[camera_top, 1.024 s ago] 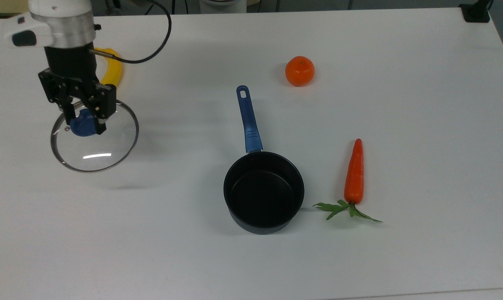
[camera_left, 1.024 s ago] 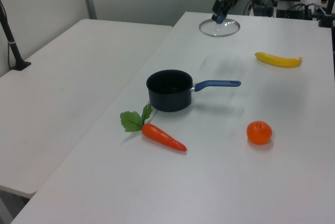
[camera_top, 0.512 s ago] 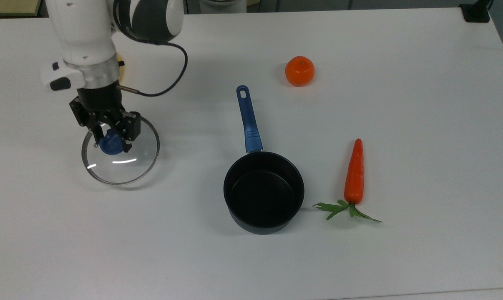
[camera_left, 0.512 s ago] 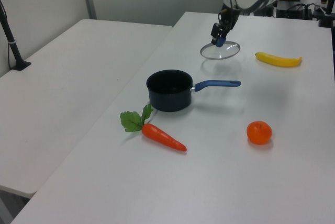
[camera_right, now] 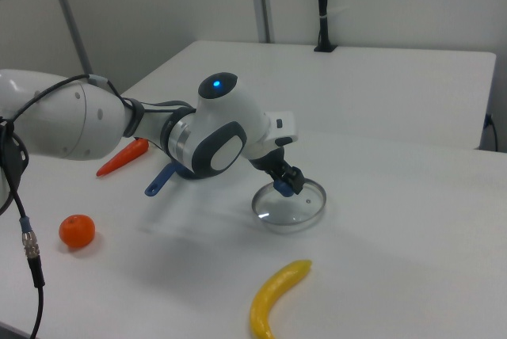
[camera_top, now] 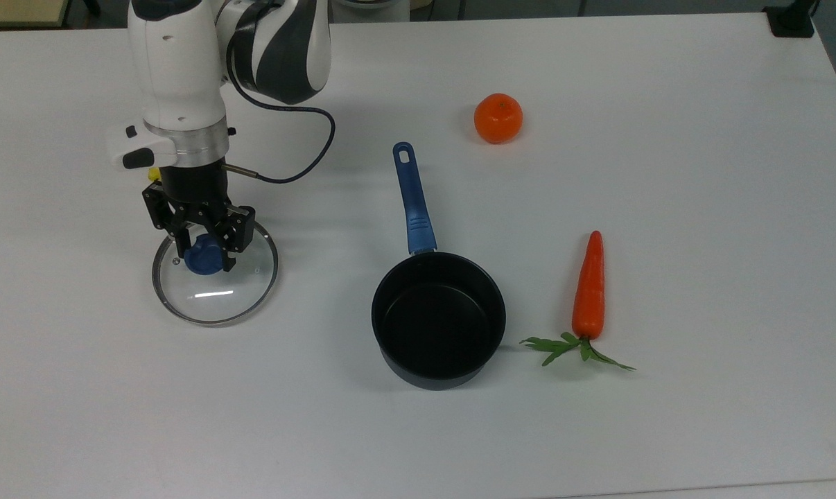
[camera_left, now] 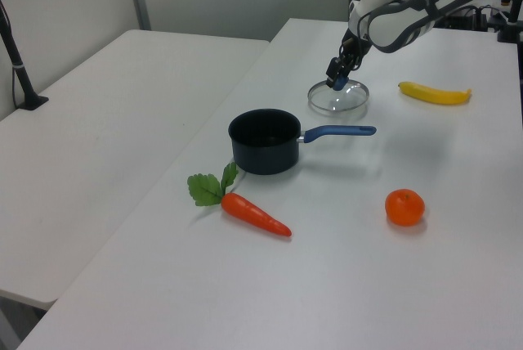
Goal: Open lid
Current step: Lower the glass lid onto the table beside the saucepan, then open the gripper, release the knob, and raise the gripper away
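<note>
The clear glass lid (camera_top: 215, 290) (camera_left: 338, 102) (camera_right: 291, 206) with a metal rim is at the top view's left, well apart from the open black saucepan (camera_top: 438, 319) (camera_left: 264, 141). My gripper (camera_top: 204, 257) (camera_left: 338, 83) (camera_right: 284, 186) comes down from above and is shut on the lid's blue knob (camera_top: 204, 258). The lid sits level, at or just above the white table (camera_top: 667, 173); whether it touches the surface I cannot tell. The pan's blue handle (camera_top: 412, 199) points toward the top view's upper edge.
An orange (camera_top: 498, 118) (camera_left: 404, 207) (camera_right: 77, 230) lies beyond the pan's handle. A carrot with green leaves (camera_top: 588, 291) (camera_left: 253, 213) lies at the pan's right in the top view. A yellow banana (camera_left: 435, 93) (camera_right: 275, 298) lies near the lid, behind my arm.
My gripper has carried the lid toward the top view's right and lower edge, closer to the pan, and lowered it toward the table. The pan, orange and carrot have not moved.
</note>
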Action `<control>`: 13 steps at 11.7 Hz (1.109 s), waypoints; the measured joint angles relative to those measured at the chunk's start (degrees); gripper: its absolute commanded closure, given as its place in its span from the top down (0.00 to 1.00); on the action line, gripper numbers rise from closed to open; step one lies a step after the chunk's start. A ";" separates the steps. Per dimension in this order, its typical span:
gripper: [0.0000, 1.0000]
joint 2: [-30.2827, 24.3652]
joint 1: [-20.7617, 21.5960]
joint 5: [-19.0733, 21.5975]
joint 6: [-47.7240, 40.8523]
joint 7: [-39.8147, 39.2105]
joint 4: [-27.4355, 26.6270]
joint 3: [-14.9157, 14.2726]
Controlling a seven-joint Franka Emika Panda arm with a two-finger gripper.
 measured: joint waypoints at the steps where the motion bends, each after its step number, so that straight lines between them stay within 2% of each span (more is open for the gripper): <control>1: 0.40 0.00 0.00 0.00 0.00 0.00 -0.15 0.00; 3: 0.44 0.28 0.00 0.00 0.00 0.00 -0.60 0.00; 4: 0.51 0.40 0.00 0.12 0.11 0.02 -0.70 0.00; 7: 0.89 0.39 -0.01 0.20 0.11 0.06 -0.74 0.00; 8: 0.94 0.40 -0.01 0.21 0.11 0.07 -0.85 0.00; 10: 1.00 0.55 0.03 0.21 -1.14 0.06 -1.42 0.00; 13: 1.00 -0.38 -0.03 0.22 -3.69 0.16 -1.12 0.00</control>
